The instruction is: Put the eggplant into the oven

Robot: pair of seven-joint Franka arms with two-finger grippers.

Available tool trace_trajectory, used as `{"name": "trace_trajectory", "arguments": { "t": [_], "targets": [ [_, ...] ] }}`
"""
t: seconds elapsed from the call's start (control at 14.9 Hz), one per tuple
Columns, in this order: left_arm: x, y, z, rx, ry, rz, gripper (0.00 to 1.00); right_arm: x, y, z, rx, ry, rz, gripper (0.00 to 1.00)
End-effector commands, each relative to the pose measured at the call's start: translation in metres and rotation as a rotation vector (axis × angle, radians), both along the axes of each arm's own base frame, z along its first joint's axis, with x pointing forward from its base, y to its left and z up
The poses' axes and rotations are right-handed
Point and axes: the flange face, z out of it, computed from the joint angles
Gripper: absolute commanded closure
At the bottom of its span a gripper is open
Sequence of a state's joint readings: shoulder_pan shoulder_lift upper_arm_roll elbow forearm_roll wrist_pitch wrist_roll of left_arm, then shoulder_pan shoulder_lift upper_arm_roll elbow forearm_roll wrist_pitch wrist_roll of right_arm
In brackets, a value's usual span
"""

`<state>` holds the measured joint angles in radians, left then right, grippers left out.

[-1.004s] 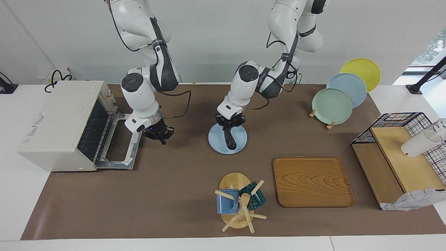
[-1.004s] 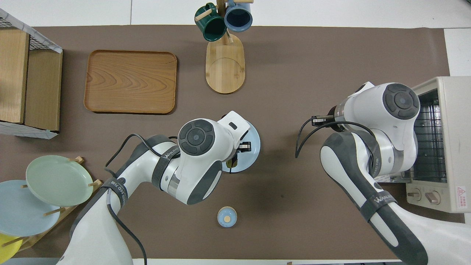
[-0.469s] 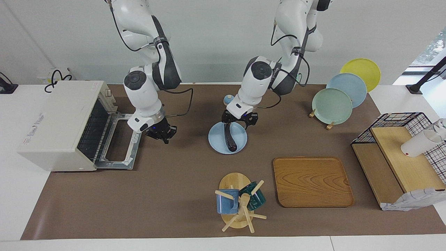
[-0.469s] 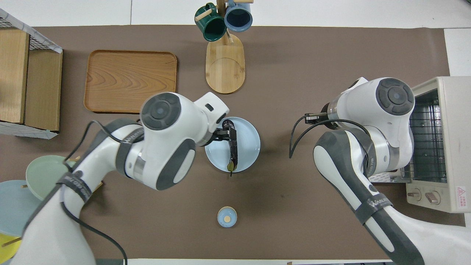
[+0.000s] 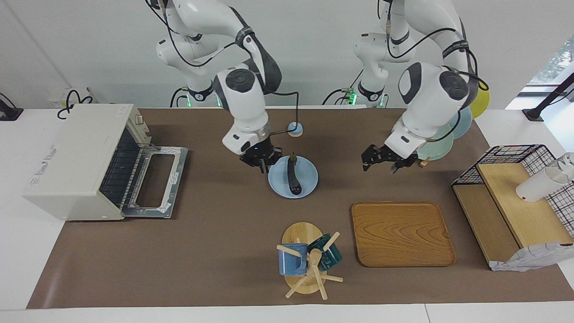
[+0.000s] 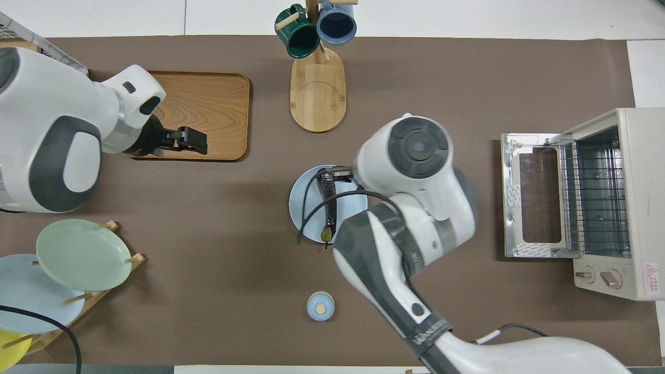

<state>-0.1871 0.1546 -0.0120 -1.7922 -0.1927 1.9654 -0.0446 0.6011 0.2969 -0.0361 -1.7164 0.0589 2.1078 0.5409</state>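
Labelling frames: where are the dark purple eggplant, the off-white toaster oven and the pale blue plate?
Dark purple eggplant point(image 5: 293, 177), facing view, mid-body.
Off-white toaster oven point(image 5: 76, 157), facing view, top panel.
Pale blue plate point(image 5: 309, 178), facing view, bare rim.

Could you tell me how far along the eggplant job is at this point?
Done: the oven door is down. In hand: the right gripper hangs at the blue plate's edge, beside the eggplant lying on it. The left gripper, open, waits. Left: grasping, carrying and placing inside.
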Motion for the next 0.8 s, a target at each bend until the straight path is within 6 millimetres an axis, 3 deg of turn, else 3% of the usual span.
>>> {"name": "trace_trajectory", "arguments": {
  "t": [0.0, 0.13, 0.27, 0.33, 0.47, 0.74],
  "targets": [
    [0.009, 0.034, -0.003, 0.055, -0.009, -0.030, 0.00, 0.019, 0.106, -0.018, -0.069, -0.026, -0.023, 0.87],
    [0.013, 0.053, -0.004, 0.076, -0.021, -0.012, 0.00, 0.011, 0.131, -0.023, -0.038, -0.061, -0.012, 0.88],
    [0.012, 0.056, -0.004, 0.079, -0.018, -0.022, 0.00, -0.020, 0.170, -0.033, -0.025, -0.086, 0.052, 0.82],
    [0.013, 0.057, -0.002, 0.083, -0.017, -0.023, 0.00, -0.028, 0.171, -0.053, -0.042, -0.075, 0.065, 0.71],
    [0.013, 0.058, 0.013, 0.103, -0.005, -0.036, 0.00, -0.035, 0.164, -0.080, -0.076, -0.083, 0.090, 0.69],
    [0.002, 0.065, 0.080, 0.137, 0.066, -0.055, 0.00, -0.043, 0.147, -0.098, -0.140, -0.087, 0.143, 0.64]
  ]
}}
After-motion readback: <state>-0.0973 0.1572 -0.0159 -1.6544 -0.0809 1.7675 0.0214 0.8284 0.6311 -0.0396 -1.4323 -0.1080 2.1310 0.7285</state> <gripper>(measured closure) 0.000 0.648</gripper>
